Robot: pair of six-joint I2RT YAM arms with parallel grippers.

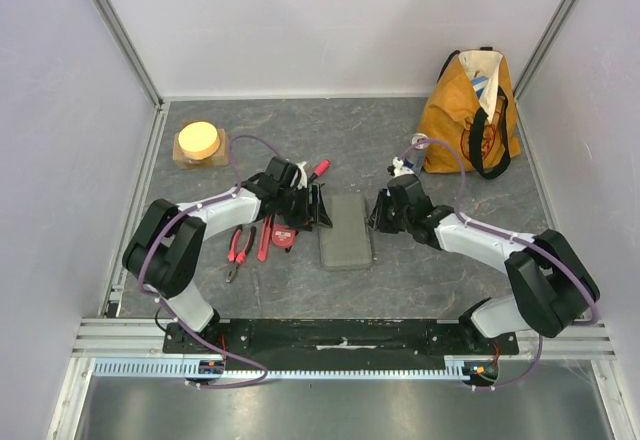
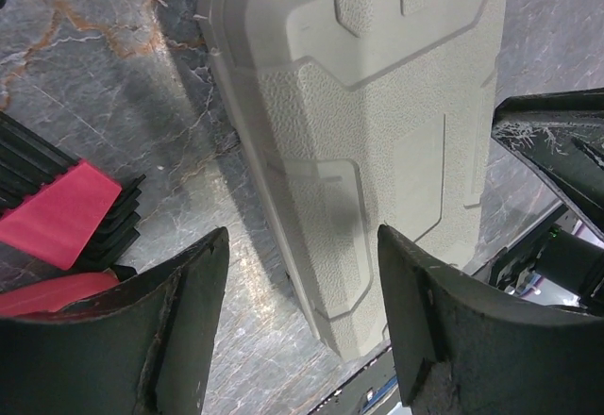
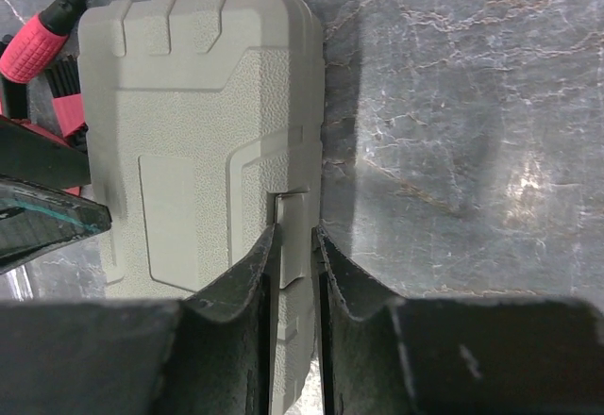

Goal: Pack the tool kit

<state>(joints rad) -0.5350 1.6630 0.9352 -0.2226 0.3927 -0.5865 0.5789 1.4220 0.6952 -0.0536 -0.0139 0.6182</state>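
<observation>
The grey tool kit case point(image 1: 345, 230) lies closed and flat on the table's middle. My left gripper point(image 1: 318, 210) is open at the case's left edge; in the left wrist view point(image 2: 302, 245) its fingers straddle that edge of the case point(image 2: 377, 123), holding nothing. My right gripper point(image 1: 375, 215) is at the right edge, shut on the case's latch point(image 3: 294, 231). Red-and-black pliers point(image 1: 240, 248), a cutter point(image 1: 265, 238), a round red tape measure point(image 1: 284, 236) and a screwdriver point(image 1: 318, 170) lie loose left of the case.
An orange tote bag point(image 1: 470, 110) stands at the back right. A yellow disc on a wooden block point(image 1: 200, 142) sits at the back left. Walls close in the table on three sides.
</observation>
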